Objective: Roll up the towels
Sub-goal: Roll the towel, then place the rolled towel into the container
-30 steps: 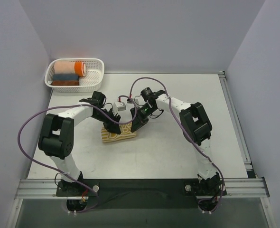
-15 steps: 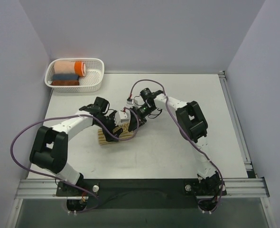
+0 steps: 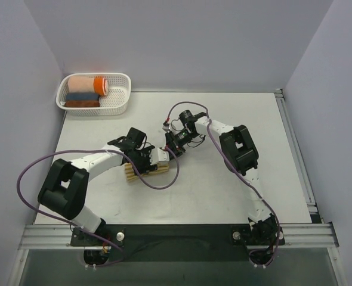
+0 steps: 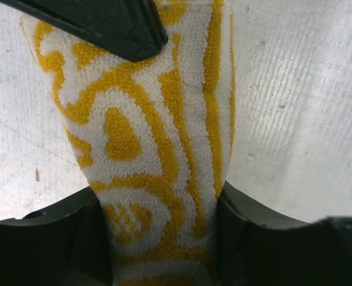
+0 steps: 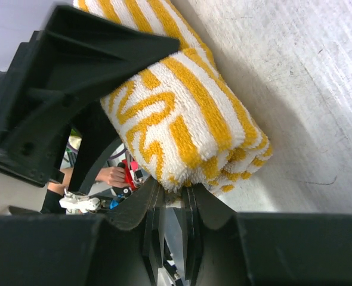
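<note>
The left end effector (image 4: pixel 161 201) pinches the rolled towel (image 4: pixel 140 119) across its width. The right end effector (image 5: pixel 170 193) is pressed nearly together at the roll's end; whether it nips a fold I cannot tell. The towel lies near the middle of the worktop (image 3: pixel 224 190). It looks light, soft and springy, likely to unroll, so the whole roll is best gripped across its middle.

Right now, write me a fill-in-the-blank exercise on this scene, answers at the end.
The rolled towel is striped white and ____.
It sits squeezed between the jaws of the ____ end effector.
The white basket holds ____ other rolls.
Missing words: yellow; left; three.
</note>
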{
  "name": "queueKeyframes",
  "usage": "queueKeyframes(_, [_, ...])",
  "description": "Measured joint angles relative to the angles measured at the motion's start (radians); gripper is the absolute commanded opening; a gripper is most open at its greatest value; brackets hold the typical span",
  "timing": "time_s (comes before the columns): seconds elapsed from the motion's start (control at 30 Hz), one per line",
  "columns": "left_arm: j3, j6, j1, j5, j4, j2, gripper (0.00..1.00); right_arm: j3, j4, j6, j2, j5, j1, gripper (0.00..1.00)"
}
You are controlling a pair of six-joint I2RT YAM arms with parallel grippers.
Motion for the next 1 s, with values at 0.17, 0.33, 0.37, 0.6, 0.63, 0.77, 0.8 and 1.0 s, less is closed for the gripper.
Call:
queueKeyframes(0.17, [0.044,-0.024,0.001,-0.001,-0.016,0.047,0.43,0.001,0.0,0.0,0.0,0.0,-0.006,0.0])
queueKeyframes(0.33, [0.08,-0.048,0.001,0.008,-0.025,0.084,0.63,0.001,0.0,0.0,0.0,0.007,-0.016,0.0])
queueKeyframes(0.37, [0.08,-0.05,0.001,0.01,-0.024,0.087,0.66,0.001,0.0,0.0,0.0,0.01,-0.016,0.0])
queueKeyframes(0.6, [0.069,-0.045,0.0,0.01,-0.013,0.103,0.76,0.026,-0.003,0.001,0.0,0.039,-0.026,0.0])
queueKeyframes(0.63, [0.065,-0.04,0.0,0.008,-0.008,0.106,0.77,0.034,-0.003,0.001,0.0,0.045,-0.028,0.0])
queueKeyframes(0.77, [0.058,-0.031,0.0,0.0,0.003,0.11,0.69,0.072,-0.005,0.009,0.012,0.057,-0.032,0.0])
queueKeyframes(0.8, [0.058,-0.03,0.0,-0.002,0.006,0.11,0.6,0.082,-0.006,0.012,0.017,0.057,-0.032,0.0])
queueKeyframes(1.0, [0.078,-0.043,0.0,-0.005,-0.013,0.122,0.28,0.087,-0.008,0.026,0.021,0.059,-0.033,0.14])
